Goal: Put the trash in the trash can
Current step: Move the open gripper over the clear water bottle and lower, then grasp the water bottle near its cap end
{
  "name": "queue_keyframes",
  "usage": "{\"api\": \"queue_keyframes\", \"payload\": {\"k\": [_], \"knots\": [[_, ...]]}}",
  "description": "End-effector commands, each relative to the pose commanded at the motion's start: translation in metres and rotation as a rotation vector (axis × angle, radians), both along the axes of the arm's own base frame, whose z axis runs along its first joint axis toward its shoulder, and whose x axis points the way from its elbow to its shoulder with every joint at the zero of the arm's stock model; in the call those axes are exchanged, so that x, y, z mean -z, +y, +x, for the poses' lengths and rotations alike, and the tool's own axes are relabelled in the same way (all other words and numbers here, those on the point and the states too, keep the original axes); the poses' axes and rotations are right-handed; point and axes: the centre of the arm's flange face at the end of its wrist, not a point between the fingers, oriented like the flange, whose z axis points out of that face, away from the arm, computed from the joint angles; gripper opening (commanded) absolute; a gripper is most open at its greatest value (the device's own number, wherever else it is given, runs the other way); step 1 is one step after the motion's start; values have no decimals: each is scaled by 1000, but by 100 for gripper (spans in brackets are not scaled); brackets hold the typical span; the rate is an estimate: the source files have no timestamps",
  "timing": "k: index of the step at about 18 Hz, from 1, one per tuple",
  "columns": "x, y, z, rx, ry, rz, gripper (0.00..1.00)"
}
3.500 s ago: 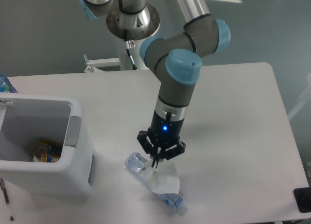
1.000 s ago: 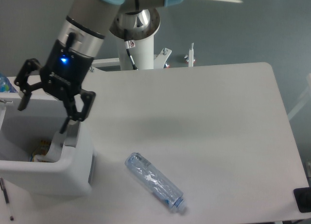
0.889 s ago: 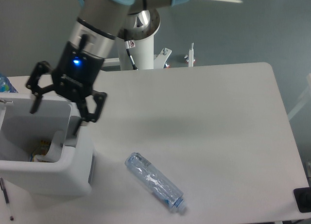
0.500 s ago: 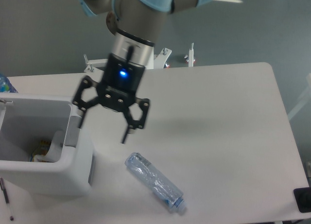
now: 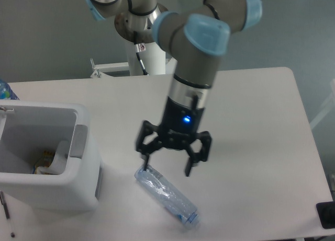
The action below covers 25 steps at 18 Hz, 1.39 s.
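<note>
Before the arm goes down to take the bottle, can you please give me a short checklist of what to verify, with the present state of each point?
1. Tool open wide enough: ok, its fingers are spread apart and hold nothing.
2. Tool over the water bottle: ok; it hovers above the bottle's upper-left end.
3. Fingers straddle the bottle across its width: cannot tell, the bottle lies diagonally and one view does not settle the alignment.
4. Bottle free to lift: ok, it lies alone on the table, nothing touching it.
5. Trash can open to receive: ok, the top is open, with the cup and other items inside.
</note>
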Motion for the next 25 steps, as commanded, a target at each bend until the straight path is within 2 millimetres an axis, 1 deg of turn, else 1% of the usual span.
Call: {"api": "queue_keyframes", "payload": {"k": [2,4,7,9,11,12,13,15,16,19,20,21,23,24,25], "knots": [[9,1,-3,-3,-12,-8,100],[18,2,-3,-23,-40,-19,100],[32,7,-7,-108,-93,-47,100],[40,11,-4,-144,-95,-84,100],[47,17,3,-141,-100,-106,100],[51,20,3,-155,-109,-119,100],[54,22,0,-180,-113,-131,100],[63,39,-1,-220,-114,-159,100],[69,44,-6,-250,-113,-185,100],[86,69,-6,-306,-112,-293,100],[93,73,-10,-313,-119,-325,100],[97,75,-12,-322,-120,-344,100],[105,81,-10,-321,-120,-373,100],[114,82,-10,-322,-115,-394,100],[122,87,-5,-320,-100,-418,100]]}}
